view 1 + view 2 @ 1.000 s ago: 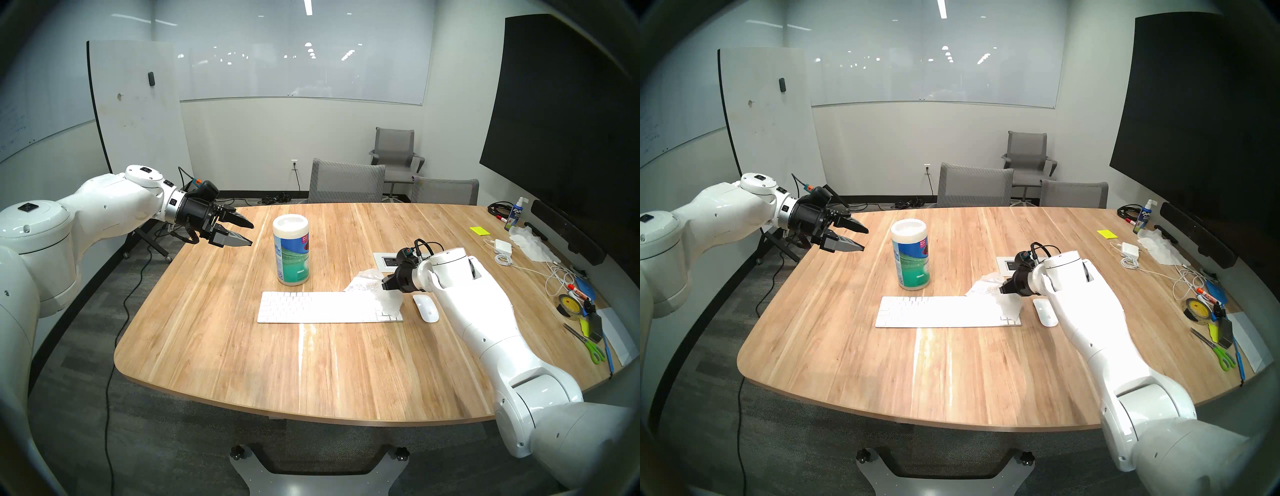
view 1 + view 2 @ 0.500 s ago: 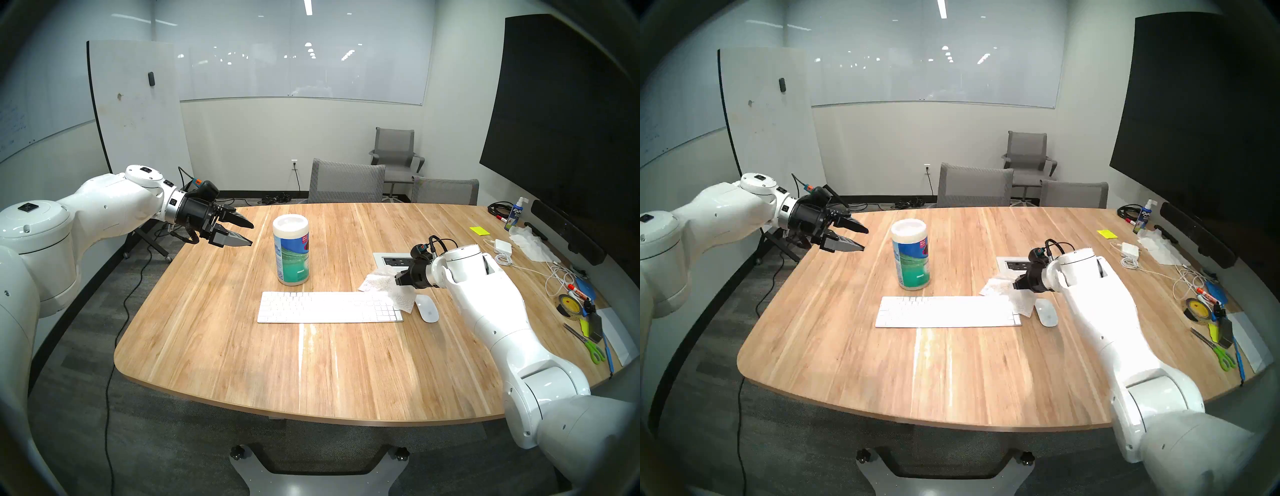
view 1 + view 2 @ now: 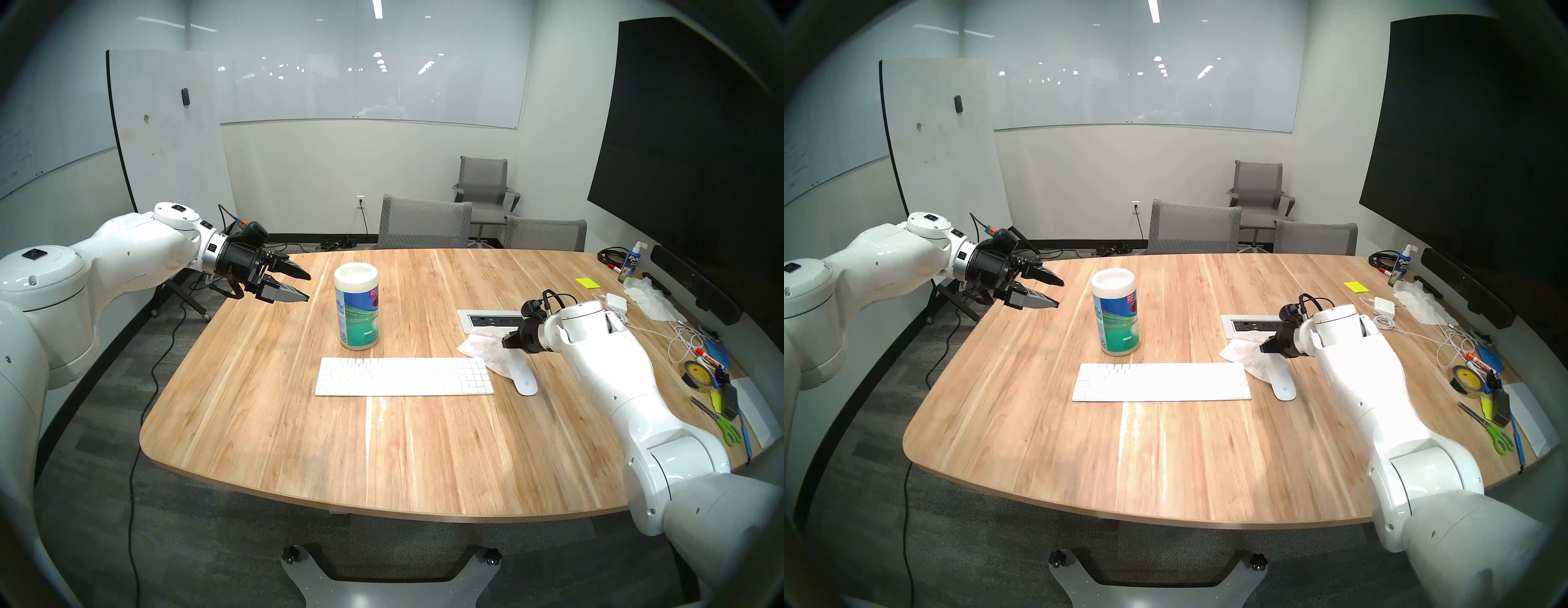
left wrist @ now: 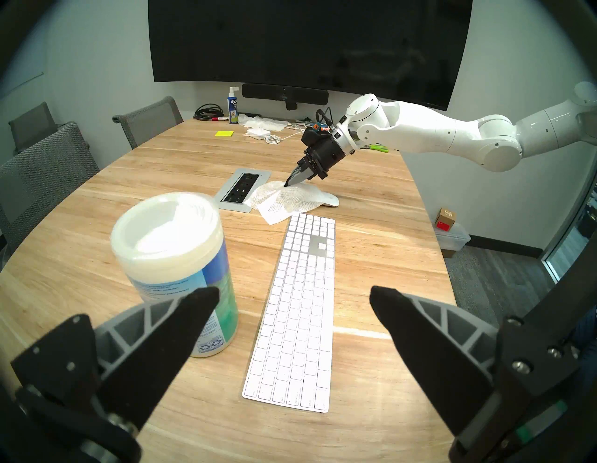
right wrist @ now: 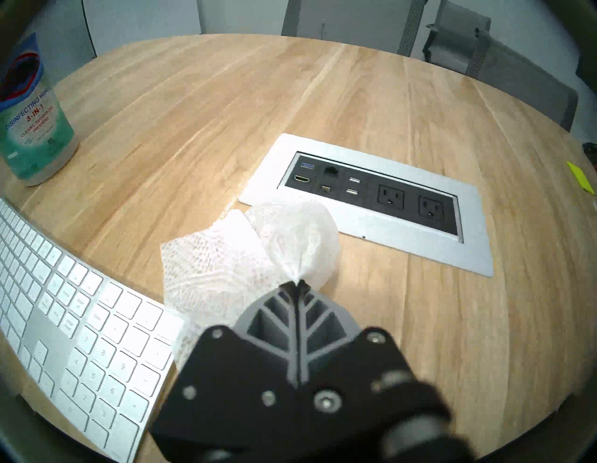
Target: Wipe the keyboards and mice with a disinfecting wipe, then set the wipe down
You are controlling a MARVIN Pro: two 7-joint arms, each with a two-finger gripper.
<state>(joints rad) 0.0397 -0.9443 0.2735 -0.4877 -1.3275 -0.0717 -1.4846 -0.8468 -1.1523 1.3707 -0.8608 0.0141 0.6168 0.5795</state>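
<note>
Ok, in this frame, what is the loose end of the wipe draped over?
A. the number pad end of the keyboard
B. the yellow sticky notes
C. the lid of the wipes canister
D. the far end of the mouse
D: the disinfecting wipe, pinched in the right gripper, hangs over the far end of the white mouse, just clear of the keyboard.

White keyboard, white keys. Glossy white mouse. White wipe, mesh-textured. Wipes canister: white lid, blue-green label, red patch. Light wood-grain table. Black fingers. Yellow sticky pad. Green-handled scissors.
</note>
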